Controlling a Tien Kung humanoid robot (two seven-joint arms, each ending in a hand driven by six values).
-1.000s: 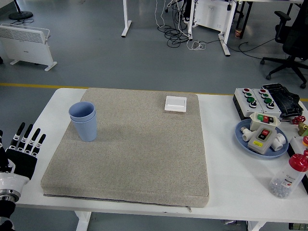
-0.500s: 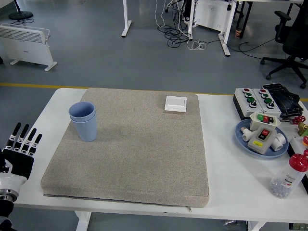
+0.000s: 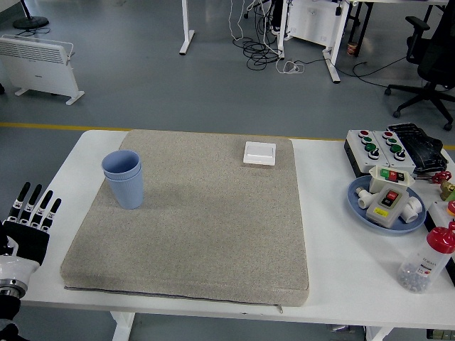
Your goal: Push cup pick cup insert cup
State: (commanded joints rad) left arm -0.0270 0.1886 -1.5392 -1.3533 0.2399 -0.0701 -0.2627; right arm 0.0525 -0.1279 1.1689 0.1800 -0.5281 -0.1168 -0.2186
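- blue cups (image 3: 124,178) sit nested, one inside the other, upright on the far-left part of the grey mat (image 3: 206,234); from here we read the insert as already done, or it's a stack we can't split by eye.
- our left hand (image 3: 27,226) is at the table's (image 3: 341,263) left edge, well apart from the cups, fingers (image 3: 33,199) straight and spread, holding nothing. right hand isn't in view.
- risk 1: tall narrow stack on a soft mat. a push high on the wall would probably tip it, not slide it; contact should go low.
- risk 2: nested cups may bind. if we lift by the upper rim, the lower cup could come up with it, then drop.
- risk 3: stack is near the mat's left edge; a push from the right could send it off the mat onto bare table and topple it at the step.
- white switch plate (image 3: 259,153) at the mat's far edge and the blue dish of parts (image 3: 387,201) on the right are well clear, so we expect no collision there.
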